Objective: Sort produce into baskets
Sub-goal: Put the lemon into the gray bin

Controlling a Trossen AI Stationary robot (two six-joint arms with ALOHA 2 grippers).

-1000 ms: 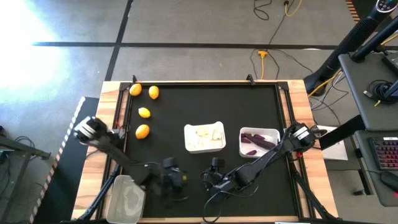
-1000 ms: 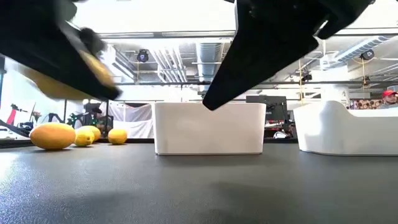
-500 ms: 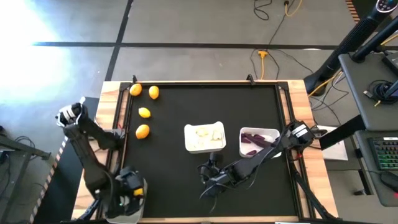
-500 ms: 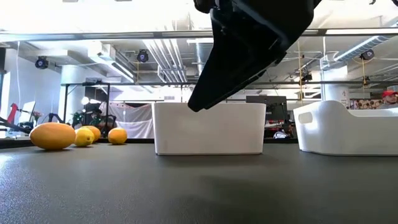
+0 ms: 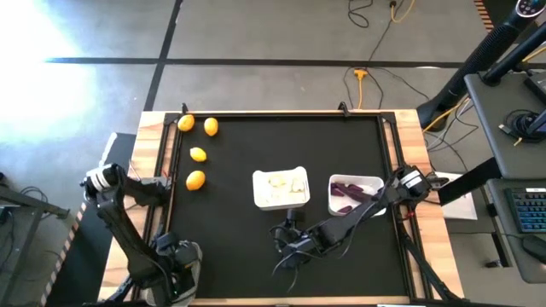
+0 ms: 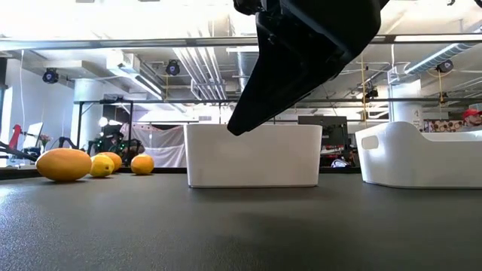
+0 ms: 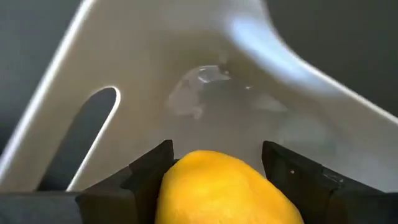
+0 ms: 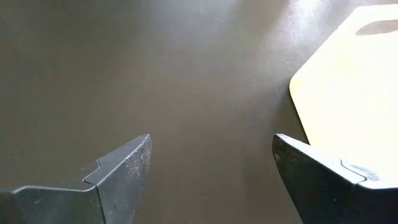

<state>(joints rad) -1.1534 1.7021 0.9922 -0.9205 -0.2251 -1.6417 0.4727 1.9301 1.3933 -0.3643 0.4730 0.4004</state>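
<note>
My left gripper [image 7: 216,152] [image 5: 175,269] hangs at the table's near left corner, shut on a yellow lemon [image 7: 217,186] above the clear greyish tub [image 7: 249,93] [image 5: 194,258]. Several more lemons [image 5: 195,180] [image 6: 64,164] lie on the black mat at the far left. A white tray [image 5: 256,189] holds garlic bulbs, and a second white tray [image 5: 333,183] holds purple vegetables. My right gripper [image 8: 211,140] [image 5: 288,243] stands open above bare mat, just near of the garlic tray, with nothing between its fingers. My left gripper pinches the lemon by two opposite sides [image 7: 171,186] between its two fingers [image 7: 149,168]. The fingers come from above and point steeply down. The lemon is lifted clear, over the inside of the tub.
In the low view the right arm's dark bulk [image 6: 301,60] hangs in front of the garlic tray [image 6: 252,154]. The tray's pale edge [image 8: 348,93] shows beside my right gripper. Bare mat lies between the lemons and the trays. Black rails [image 5: 153,170] border the mat.
My left gripper has carried the lemon from the near middle of the mat toward the table's left edge, to above the clear tub, and has turned to point down. The lemon stays between its fingers. My right gripper has shifted a little toward the left.
</note>
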